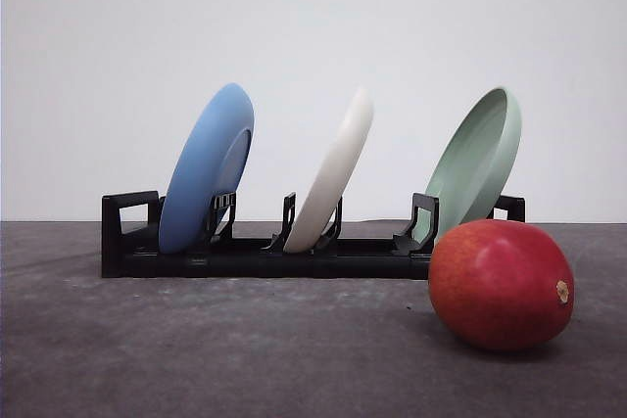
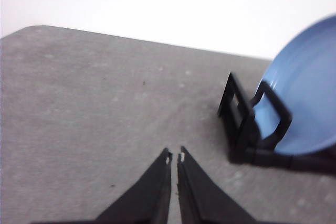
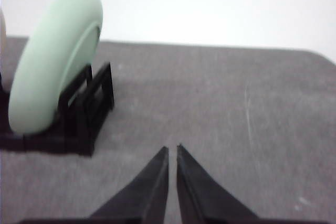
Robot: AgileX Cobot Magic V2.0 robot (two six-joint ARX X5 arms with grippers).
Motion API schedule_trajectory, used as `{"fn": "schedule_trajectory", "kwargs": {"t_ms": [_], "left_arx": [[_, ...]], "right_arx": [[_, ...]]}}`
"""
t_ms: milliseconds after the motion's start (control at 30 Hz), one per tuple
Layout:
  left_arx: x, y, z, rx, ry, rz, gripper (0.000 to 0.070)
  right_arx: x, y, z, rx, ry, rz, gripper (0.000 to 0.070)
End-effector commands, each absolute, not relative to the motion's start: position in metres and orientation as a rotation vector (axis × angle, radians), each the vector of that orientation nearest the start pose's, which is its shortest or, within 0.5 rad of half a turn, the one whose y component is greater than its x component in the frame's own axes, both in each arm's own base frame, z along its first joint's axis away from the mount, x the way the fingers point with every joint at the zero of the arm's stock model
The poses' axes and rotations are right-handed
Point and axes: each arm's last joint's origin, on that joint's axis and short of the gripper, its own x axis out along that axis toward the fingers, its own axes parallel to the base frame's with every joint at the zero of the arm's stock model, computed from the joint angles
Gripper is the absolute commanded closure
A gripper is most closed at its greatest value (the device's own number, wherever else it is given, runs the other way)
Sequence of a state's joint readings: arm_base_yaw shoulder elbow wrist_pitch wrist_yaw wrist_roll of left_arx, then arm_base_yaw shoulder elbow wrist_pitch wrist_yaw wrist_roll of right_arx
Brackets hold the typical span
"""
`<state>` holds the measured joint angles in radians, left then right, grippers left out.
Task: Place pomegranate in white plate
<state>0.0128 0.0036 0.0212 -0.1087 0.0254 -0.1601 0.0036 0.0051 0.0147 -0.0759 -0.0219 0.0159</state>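
Note:
The pomegranate (image 1: 501, 284), red with a small brownish nub facing right, lies on the dark table at the front right. The white plate (image 1: 333, 173) stands on edge in the middle slot of a black rack (image 1: 245, 254), leaning to the right. In the left wrist view my left gripper (image 2: 175, 157) is shut and empty above bare table, with the rack's end off to one side. In the right wrist view my right gripper (image 3: 172, 148) is also shut and empty over bare table.
A blue plate (image 1: 208, 165) leans in the rack's left slot and shows as the blue plate (image 2: 307, 103) in the left wrist view. A pale green plate (image 1: 475, 163) leans in the right slot, behind the fruit, and appears as the green plate (image 3: 52, 61) in the right wrist view.

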Motion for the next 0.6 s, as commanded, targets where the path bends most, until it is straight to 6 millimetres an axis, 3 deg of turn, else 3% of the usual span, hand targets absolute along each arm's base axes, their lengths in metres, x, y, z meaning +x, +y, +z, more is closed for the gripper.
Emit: {"fn": "schedule_trajectory", "kwargs": {"t_ms": [0,300,567], "left_arx": [[0.097,0.001,0.160,-0.281,0.067,-0.003,0.0700],[0.094,0.001,0.188,-0.383,-0.158,-0.043,0.0700],[0.078,0.000,0.234,-0.381,-0.140,-0.035,0.0698]], "right_arx": [[0.097,0.001,0.163,0.065,0.037,0.020,0.0677],[0.093,0.001,0.195,0.307,-0.242,0.066,0.0682],[0.074,0.001,0.243,0.359,-0.228,0.070,0.0696]]}}
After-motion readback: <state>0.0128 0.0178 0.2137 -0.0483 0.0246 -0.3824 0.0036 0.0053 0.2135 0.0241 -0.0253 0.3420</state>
